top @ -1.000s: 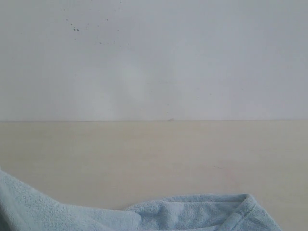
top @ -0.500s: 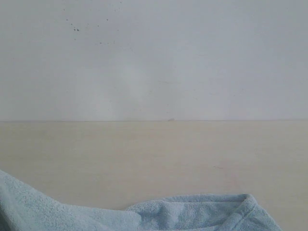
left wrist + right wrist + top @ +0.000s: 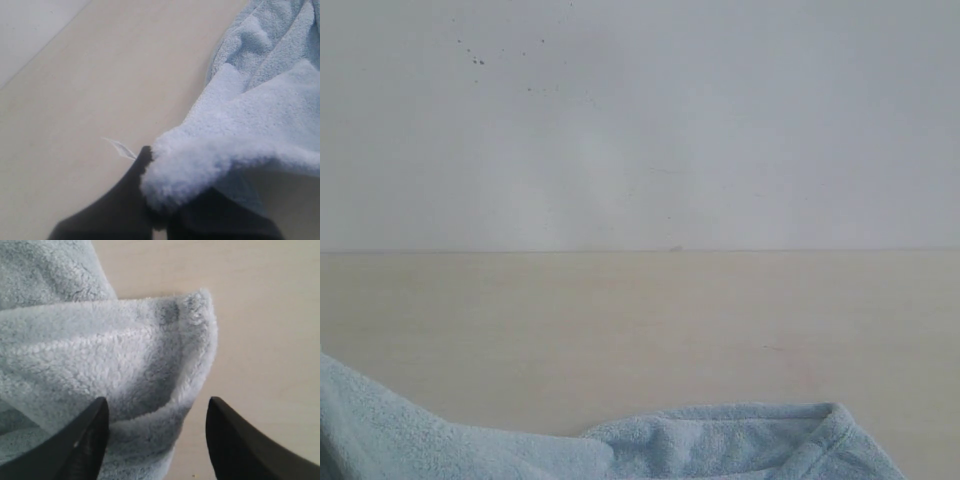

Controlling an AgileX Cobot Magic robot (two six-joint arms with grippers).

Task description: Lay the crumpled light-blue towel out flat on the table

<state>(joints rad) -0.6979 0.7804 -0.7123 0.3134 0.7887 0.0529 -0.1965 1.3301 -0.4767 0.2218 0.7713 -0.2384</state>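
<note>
Your left claw (image 3: 160,215) is clamped right down on a fluffy fold of the towel (image 3: 260,100). The pile bulges out over the dark fingers (image 3: 115,205), so it's got a proper grip. A little white tag (image 3: 120,147) pokes out just beside the towel's pinched fold.

Your right claw (image 3: 156,410) is spread wide, one finger on each side of a rolled, hemmed corner of the towel. It isn't gripping anything. I can't tell if the finger on the bulky side is brushing the pile or not.

From the exterior view the towel is bunched and wrinkled, cut off by the near edge of the picture. On your right claw's side its stitched hem curls up into a ridge. Beyond the towel a broad stretch of plain worktop (image 3: 640,320) runs all the way to the white wall (image 3: 640,120).
</note>
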